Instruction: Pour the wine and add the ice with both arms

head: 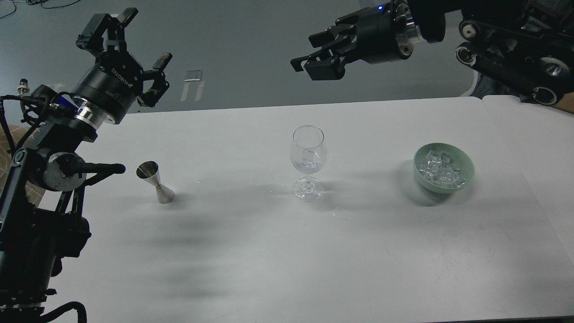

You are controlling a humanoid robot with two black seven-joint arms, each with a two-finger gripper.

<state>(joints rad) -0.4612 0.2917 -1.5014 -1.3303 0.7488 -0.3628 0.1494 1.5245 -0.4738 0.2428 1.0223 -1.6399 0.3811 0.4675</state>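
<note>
A clear stemmed wine glass point(307, 154) stands upright at the middle of the white table point(251, 260), with what looks like an ice cube and a little clear liquid in its bowl. Several clear ice cubes point(440, 169) lie in a pale green bowl point(466, 172) to the right. A steel jigger point(155, 181) stands upright to the left. My left gripper point(131, 44) is open and empty, raised beyond the table's far left corner. My right gripper point(315, 53) is open and empty, high above the far edge, behind the glass.
Small wet spots or droplets point(341, 215) lie on the table around the glass foot. The table's far edge runs behind the glass, and a grey floor point(242, 49) lies beyond it. My right arm's links point(506, 63) hang over the far right corner.
</note>
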